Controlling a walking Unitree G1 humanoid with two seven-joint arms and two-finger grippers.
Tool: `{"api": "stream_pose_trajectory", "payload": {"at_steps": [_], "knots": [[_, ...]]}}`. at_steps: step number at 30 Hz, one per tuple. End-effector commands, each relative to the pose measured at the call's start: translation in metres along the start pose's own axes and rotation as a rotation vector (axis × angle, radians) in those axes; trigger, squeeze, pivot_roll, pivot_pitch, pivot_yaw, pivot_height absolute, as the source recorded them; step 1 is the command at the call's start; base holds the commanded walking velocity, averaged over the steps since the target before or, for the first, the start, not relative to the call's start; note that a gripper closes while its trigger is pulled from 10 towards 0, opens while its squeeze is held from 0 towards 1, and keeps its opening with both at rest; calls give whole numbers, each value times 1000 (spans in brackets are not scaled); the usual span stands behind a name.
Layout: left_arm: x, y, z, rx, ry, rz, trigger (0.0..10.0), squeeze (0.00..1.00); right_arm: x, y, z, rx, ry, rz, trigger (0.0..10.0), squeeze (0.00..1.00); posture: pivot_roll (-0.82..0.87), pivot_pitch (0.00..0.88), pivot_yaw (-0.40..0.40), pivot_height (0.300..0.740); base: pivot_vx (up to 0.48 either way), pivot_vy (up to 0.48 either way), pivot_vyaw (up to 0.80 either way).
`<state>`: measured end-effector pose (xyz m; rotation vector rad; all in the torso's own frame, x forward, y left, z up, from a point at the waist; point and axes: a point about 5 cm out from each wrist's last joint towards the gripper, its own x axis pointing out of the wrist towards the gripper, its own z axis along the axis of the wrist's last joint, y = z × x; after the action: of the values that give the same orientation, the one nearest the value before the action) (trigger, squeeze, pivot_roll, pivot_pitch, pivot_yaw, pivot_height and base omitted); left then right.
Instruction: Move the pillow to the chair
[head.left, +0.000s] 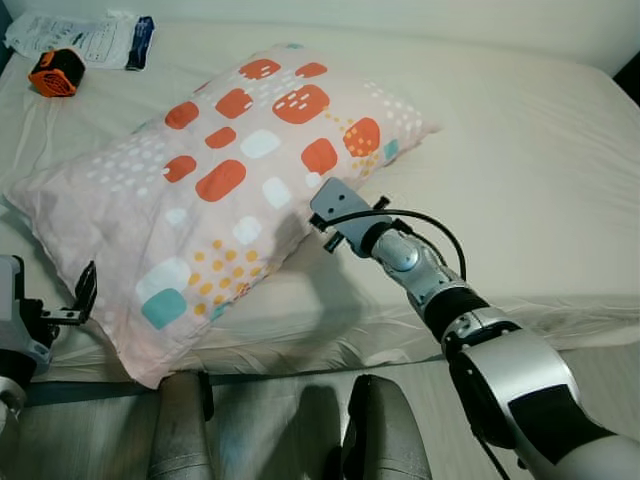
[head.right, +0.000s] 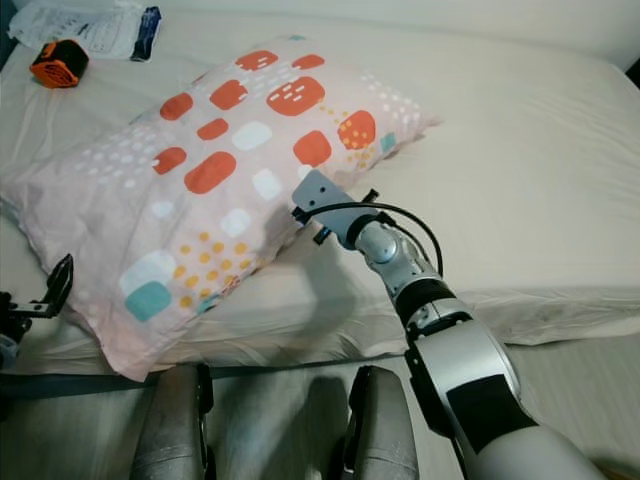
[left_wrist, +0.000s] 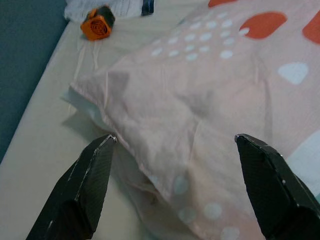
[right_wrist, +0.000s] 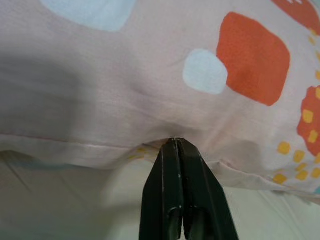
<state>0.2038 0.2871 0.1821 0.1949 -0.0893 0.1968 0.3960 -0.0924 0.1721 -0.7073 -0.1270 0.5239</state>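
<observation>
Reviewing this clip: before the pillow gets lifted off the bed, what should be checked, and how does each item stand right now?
1. Right end effector shut on the pillow edge: ok, fingers closed at the seam.
2. Left end effector gripping the pillow: not ok, open, fingers either side of the near corner.
3. Pillow free of clutter: ok, orange object and white packet lie apart.
4. Chair location: cannot tell.
5. Grip depth on the fabric: cannot tell.

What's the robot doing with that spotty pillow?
The robot is getting hold of the pillow that lies on the bed. Its right gripper is pinched shut on the pillow's near edge. Its left gripper is open, with the pillow's corner between its fingers, not yet closed. An orange gadget sits farther back on the bed.
</observation>
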Motion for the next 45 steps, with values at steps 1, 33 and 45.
{"api": "stream_pose_trajectory", "payload": {"at_steps": [1, 33, 45], "knots": [[-4, 3, 0, 2, 20, 4, 10000, 0, -1, -1, -5, 24, 25, 0, 0, 0, 404, 310, -190, 561, 0, 0, 0], [30, -54, -63, -445, 249, -98, 10000, 0, -47, 35, -59, 605, -87, -194, 10000, 1000, 183, 123, -125, 561, 0, 0, 0], [50, -104, -79, -594, 314, -227, 10000, 0, -84, 56, -105, 966, 20, -350, 10000, 0, 109, 71, -82, 561, 0, 0, 0]]}}
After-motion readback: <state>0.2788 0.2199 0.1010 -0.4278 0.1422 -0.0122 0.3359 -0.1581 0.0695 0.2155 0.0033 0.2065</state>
